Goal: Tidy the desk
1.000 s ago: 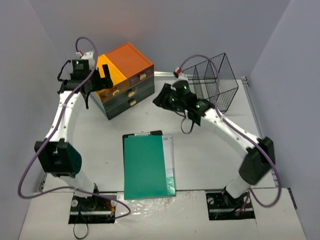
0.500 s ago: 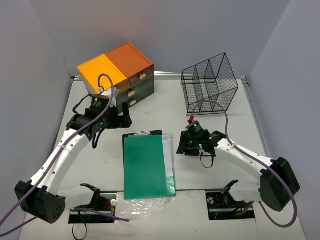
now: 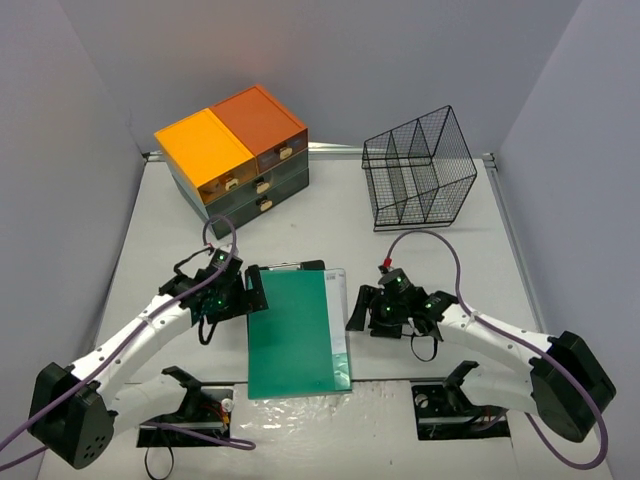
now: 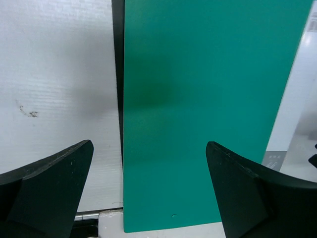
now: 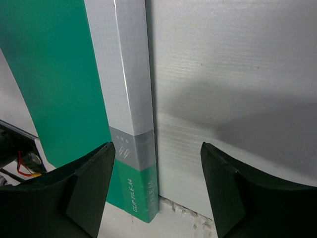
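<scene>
Evidently the step in hand is the approach to the green clip file (image 3: 295, 340), which lies over a black clipboard (image 3: 285, 268) in the near middle of the desk (image 3: 450, 255). The left gripper (image 3: 255, 293) sits low at the file's left edge, jaws spread wide and empty. The right gripper (image 3: 355, 308) sits at the grey spine on the right edge, jaws also apart, gripping nothing. Next, a gripper probably has to drop and close on an edge. A second ago both arms were at the back, by the orange-topped drawer unit (image 3: 235, 155) and the wire basket (image 3: 420, 168); both have since swung down to flank the file.
</scene>
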You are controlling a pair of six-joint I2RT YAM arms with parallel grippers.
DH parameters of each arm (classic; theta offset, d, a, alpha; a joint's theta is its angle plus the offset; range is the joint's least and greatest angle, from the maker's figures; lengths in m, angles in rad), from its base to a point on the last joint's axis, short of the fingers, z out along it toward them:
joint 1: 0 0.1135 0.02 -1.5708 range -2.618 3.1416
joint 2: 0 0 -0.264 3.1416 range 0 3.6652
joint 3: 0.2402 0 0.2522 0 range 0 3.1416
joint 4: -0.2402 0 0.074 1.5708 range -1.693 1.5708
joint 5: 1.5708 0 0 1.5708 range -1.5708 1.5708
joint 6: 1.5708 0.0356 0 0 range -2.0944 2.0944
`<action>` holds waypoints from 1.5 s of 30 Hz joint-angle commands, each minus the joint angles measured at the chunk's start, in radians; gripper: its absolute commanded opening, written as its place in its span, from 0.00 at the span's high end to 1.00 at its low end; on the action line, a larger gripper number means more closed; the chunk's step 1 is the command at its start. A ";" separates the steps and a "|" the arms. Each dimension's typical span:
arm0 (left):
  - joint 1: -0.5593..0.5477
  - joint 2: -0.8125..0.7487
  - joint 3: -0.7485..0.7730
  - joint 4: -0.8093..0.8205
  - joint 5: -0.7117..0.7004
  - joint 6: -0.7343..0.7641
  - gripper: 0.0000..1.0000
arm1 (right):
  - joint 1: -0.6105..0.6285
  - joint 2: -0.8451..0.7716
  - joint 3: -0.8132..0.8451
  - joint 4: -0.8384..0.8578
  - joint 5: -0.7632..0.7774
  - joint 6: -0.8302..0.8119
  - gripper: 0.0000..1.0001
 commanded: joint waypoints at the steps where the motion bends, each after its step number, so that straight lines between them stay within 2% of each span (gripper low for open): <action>1: -0.007 0.005 -0.021 0.076 -0.018 -0.114 0.04 | 0.032 -0.058 -0.088 0.221 -0.067 0.109 0.33; 12: -0.007 0.046 -0.122 0.145 -0.015 -0.224 0.04 | 0.071 -0.018 -0.159 0.361 -0.069 0.141 0.32; 24: -0.006 0.096 -0.271 0.361 0.059 -0.347 0.03 | 0.087 0.056 -0.219 0.495 -0.083 0.173 0.32; 29: -0.007 0.137 -0.289 0.425 0.099 -0.362 0.03 | 0.089 0.139 -0.256 0.634 -0.110 0.198 0.32; 38: -0.023 0.170 -0.282 0.440 0.118 -0.362 0.04 | 0.114 0.354 -0.257 0.945 -0.172 0.260 0.32; 42: -0.027 0.168 -0.272 0.428 0.117 -0.358 0.03 | 0.140 0.399 -0.228 0.972 -0.172 0.272 0.33; 45: -0.028 0.160 -0.263 0.417 0.116 -0.354 0.03 | 0.160 0.359 -0.208 0.901 -0.146 0.262 0.36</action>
